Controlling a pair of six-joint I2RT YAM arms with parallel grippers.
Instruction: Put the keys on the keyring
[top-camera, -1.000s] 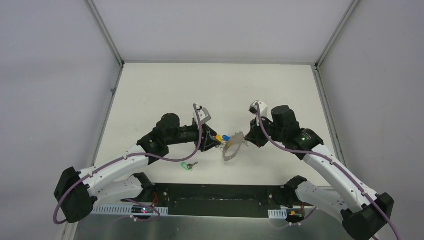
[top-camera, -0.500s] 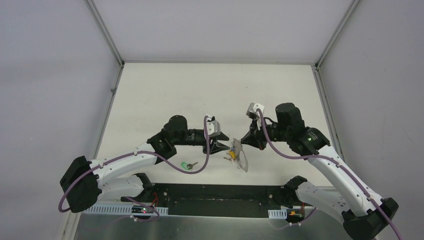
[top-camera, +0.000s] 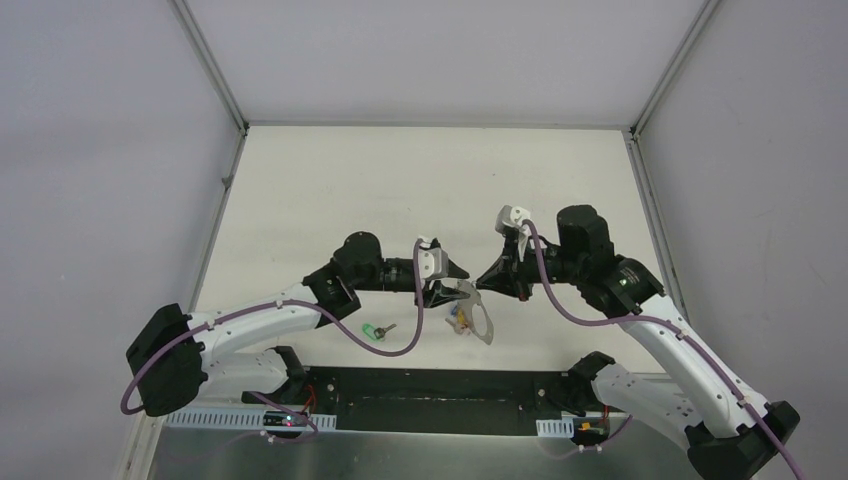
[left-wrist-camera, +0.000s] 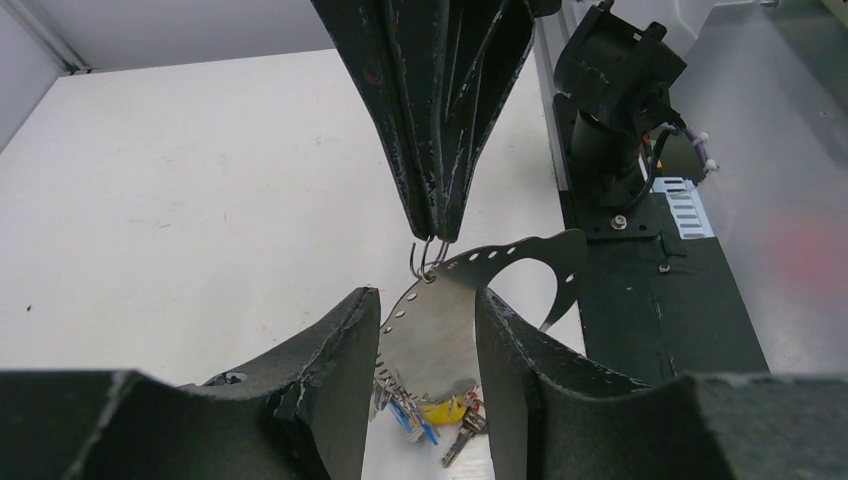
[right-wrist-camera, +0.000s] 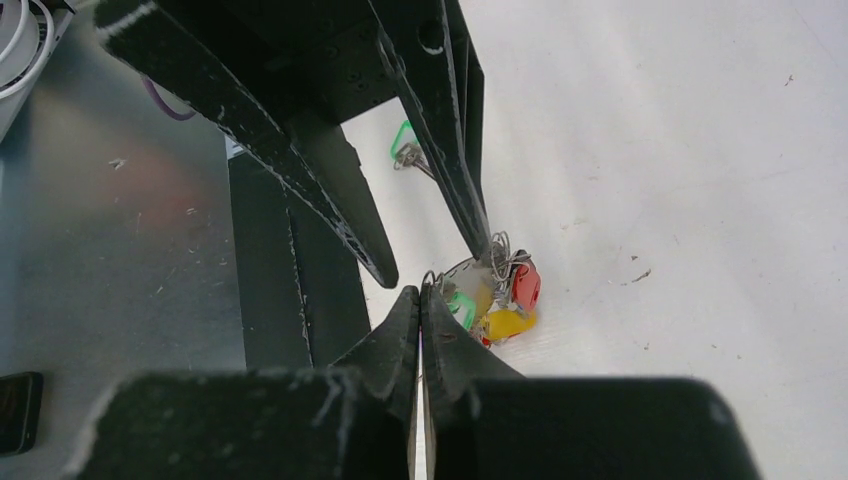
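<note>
The keyring (left-wrist-camera: 450, 320) is a flat grey perforated metal piece hanging from a small wire loop. My right gripper (top-camera: 482, 283) is shut on that loop, its fingers (left-wrist-camera: 432, 180) coming down from above. My left gripper (left-wrist-camera: 425, 295) reaches in from the left, and the keyring is at its fingertips, with open space left between the two fingers. Under it dangle keys with blue (left-wrist-camera: 415, 420), yellow (right-wrist-camera: 505, 323) and red (right-wrist-camera: 525, 285) tags, plus a green bit (right-wrist-camera: 462, 305). A green-tagged key (top-camera: 375, 331) lies loose on the table below the left forearm, also in the right wrist view (right-wrist-camera: 403, 140).
The black base plate (top-camera: 440, 385) runs along the near table edge just below the keyring. Grey walls (top-camera: 120, 200) close in the white table on the left, back and right. Purple cables (top-camera: 400, 335) loop off both arms.
The left arm has reached right to the keyring and its jaws have narrowed. The right gripper has lifted the keyring, so it hangs higher between the two grippers.
</note>
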